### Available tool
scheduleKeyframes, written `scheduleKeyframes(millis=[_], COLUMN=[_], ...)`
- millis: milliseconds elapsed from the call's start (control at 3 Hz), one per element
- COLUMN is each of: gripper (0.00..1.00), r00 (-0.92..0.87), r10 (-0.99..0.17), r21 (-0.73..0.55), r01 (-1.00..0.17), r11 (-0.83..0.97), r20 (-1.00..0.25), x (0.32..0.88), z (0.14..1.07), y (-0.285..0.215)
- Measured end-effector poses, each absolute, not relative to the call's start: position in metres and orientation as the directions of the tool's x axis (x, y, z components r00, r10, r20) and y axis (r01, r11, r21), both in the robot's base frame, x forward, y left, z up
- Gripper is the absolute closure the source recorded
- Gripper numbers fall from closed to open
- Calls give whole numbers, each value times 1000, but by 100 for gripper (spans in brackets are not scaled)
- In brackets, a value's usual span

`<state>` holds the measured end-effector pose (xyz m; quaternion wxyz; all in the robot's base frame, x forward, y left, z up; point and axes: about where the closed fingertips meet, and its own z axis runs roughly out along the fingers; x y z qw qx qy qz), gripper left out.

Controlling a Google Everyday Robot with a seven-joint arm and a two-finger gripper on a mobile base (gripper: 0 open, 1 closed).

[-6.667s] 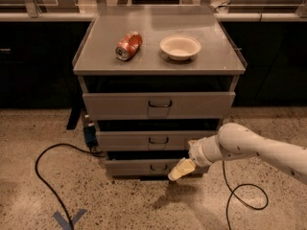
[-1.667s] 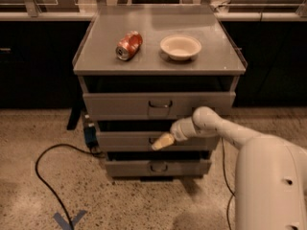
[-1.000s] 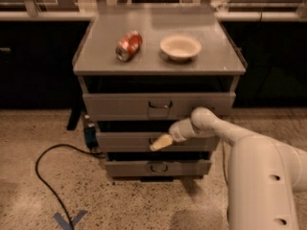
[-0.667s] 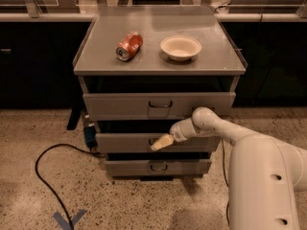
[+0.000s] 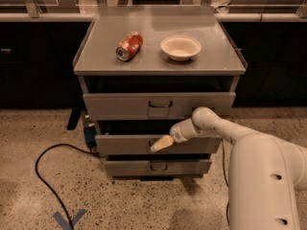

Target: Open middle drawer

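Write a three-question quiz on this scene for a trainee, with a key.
1. Multiple choice: the tool is at the front of which drawer? A top, B middle, C bottom.
2. Fill in the blank: in the camera view, the can lies on its side to the ___ of the bowl.
3. True or false: the bowl stands on the floor.

Key
1. B. The tool is at the centre of the middle drawer, where the handle is.
2. left
3. False. It stands on the cabinet top.
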<state>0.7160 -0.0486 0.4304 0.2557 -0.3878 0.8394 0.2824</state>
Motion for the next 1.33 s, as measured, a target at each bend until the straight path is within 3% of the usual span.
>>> scheduleKeyframes(millis=[667,1000,1333], gripper=[0,0,0], r00=[-495,-490,-551], r10=[-520,-501,-481], r21=[177,124,158], r01=[-820,-792,-753], r11=[544,598,639], r20=[-696,-713,-682], x=[694,659,600], z=[452,486,491], y=[-60,-85,-95])
